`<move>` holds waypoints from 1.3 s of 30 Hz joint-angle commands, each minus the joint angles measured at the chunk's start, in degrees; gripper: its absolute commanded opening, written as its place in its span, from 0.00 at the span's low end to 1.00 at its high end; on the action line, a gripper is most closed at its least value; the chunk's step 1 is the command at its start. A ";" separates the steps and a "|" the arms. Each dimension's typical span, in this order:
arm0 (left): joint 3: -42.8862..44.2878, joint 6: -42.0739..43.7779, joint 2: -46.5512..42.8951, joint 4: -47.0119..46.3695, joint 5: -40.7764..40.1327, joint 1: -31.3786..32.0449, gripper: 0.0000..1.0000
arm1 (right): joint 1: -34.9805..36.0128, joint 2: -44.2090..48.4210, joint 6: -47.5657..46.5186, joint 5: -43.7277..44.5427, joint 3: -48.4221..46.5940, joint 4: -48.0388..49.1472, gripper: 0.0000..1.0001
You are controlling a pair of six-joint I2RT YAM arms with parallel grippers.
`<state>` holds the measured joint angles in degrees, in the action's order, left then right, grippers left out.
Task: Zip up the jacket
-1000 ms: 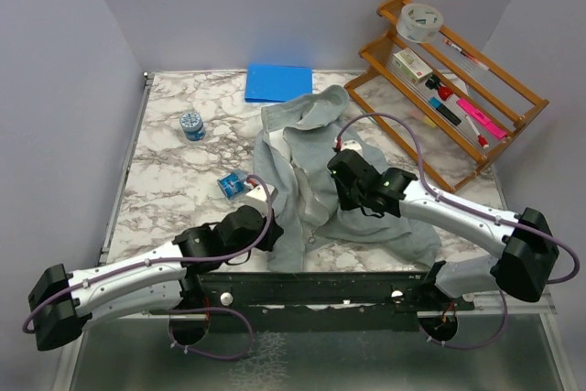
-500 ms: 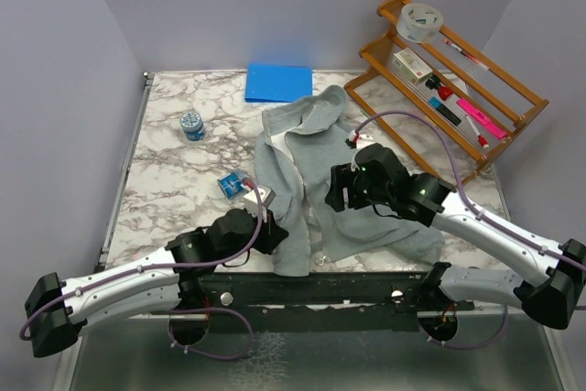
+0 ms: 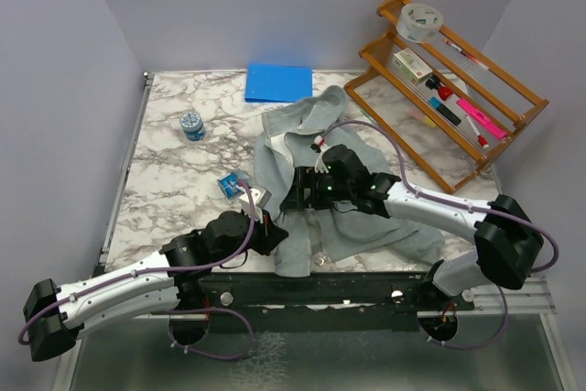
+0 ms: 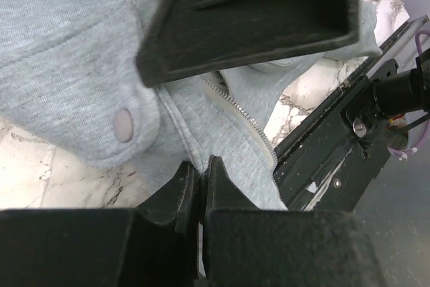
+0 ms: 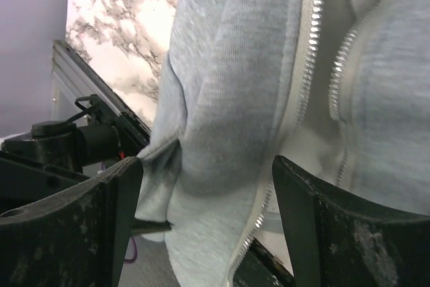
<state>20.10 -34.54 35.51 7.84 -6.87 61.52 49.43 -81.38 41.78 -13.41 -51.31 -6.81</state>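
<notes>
Jacket: the jacket [image 3: 362, 231] lies crumpled on the near middle of the marble table [image 3: 174, 171], hood towards the far side and its hem at the near edge by the arm bases.
Zipper: the zipper [image 5: 306, 65] is undone. In the right wrist view its two rows of teeth run side by side without being joined.
Snap: a round snap button [image 4: 123, 124] sits on a fold of the fabric in the left wrist view.
Left gripper: the left gripper [image 4: 198, 179] is at the hem's near-left corner, its fingers nearly together and pinching a thin fold of the jacket's fabric just beside the zipper teeth.
Right gripper: the right gripper [image 5: 205, 179] hangs over the jacket's front with its fingers spread wide. The grey cloth shows between them, but they grip nothing.
Left of the jacket: a small blue packet [image 3: 231, 186] lies just beside the sleeve, and a blue-lidded jar [image 3: 191, 124] stands farther back.
Behind the jacket: a blue folder [image 3: 278, 82] lies flat near the hood.
Right side: a wooden rack [image 3: 449, 80] stands tilted, holding pens and a tape roll [image 3: 420, 20].
</notes>
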 commanded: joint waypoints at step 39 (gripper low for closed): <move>-0.75 -19.05 4.08 4.73 -14.07 1.15 0.58 | -1.46 -11.29 16.24 -1.13 -12.96 9.61 0.01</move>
<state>18.33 -51.88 39.90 11.79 -18.79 62.39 48.40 -92.23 57.60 -16.75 -62.70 3.25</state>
